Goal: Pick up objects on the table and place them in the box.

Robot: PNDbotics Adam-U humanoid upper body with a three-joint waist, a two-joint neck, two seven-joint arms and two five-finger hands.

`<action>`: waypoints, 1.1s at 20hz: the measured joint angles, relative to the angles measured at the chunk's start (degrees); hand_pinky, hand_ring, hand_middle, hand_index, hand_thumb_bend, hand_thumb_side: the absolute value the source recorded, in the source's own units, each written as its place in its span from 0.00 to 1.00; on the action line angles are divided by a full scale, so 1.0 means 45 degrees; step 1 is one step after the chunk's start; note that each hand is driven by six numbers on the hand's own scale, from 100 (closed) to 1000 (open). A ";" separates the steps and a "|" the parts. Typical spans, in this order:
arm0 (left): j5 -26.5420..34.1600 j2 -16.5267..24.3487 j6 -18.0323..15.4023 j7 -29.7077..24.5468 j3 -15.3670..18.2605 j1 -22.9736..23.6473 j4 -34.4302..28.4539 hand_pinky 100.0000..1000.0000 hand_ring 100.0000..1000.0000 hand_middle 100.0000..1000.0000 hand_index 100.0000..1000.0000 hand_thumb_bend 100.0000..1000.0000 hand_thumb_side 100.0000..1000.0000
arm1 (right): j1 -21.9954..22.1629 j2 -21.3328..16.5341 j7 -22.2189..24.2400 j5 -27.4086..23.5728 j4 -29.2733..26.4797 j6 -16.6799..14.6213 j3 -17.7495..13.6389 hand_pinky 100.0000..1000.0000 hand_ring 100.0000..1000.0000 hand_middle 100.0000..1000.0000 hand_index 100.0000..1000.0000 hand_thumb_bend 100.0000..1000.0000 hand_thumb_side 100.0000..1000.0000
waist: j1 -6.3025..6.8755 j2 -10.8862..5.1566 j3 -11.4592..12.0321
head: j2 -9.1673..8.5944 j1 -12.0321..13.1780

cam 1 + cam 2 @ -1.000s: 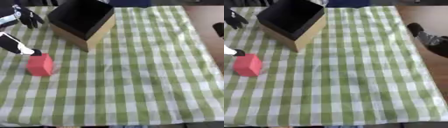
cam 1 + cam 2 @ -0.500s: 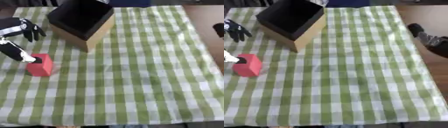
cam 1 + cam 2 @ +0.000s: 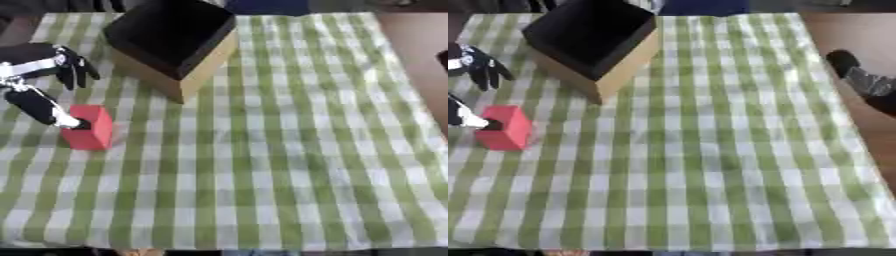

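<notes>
Left hand (image 3: 52, 75) spread open, thumb tip touching the red rectangular block (image 3: 90, 127), which lies just right of the hand on the green-and-white checked tablecloth (image 3: 289, 150). Open tan cardboard box with black interior (image 3: 173, 42) stands beyond-right. Right hand (image 3: 855, 75): finger state cannot be determined

Left hand (image 3: 52, 75): black fingers, silver-white joints.

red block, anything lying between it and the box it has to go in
Nothing visible does. Only bare checked cloth lies between the red block and the box. The left hand is already at the block's left side.
</notes>
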 measured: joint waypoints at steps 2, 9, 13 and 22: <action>0.0000 -0.0007 -0.0013 -0.0051 -0.0046 0.0000 0.0042 0.61 0.52 0.51 0.77 0.60 0.17 | -0.0001 0.0000 0.0002 -0.0005 0.0000 -0.0002 0.0000 0.75 0.66 0.72 0.86 0.58 0.00 | 0.0000 0.0000 0.0001 | 0.0000 0.0094; -0.0099 -0.0116 -0.0142 -0.0339 -0.0304 -0.0044 0.0329 0.64 0.55 0.54 0.79 0.59 0.16 | -0.0005 -0.0002 0.0006 -0.0023 0.0002 -0.0006 0.0002 0.75 0.66 0.72 0.86 0.58 0.00 | -0.0003 -0.0001 0.0002 | 0.0000 0.0192; -0.0422 -0.0224 -0.0200 -0.0369 -0.0423 -0.0191 0.0540 0.62 0.54 0.53 0.78 0.57 0.14 | -0.0006 -0.0002 0.0005 -0.0043 0.0003 -0.0008 0.0002 0.75 0.66 0.71 0.86 0.58 0.00 | -0.0006 -0.0001 -0.0002 | 0.0000 0.0192; -0.0765 -0.0569 -0.0512 -0.0586 -0.0747 -0.0501 0.1186 0.64 0.56 0.55 0.80 0.59 0.14 | -0.0006 -0.0002 0.0003 -0.0074 0.0008 -0.0010 0.0002 0.75 0.66 0.71 0.86 0.58 0.00 | -0.0019 -0.0008 -0.0026 | 0.0000 0.0193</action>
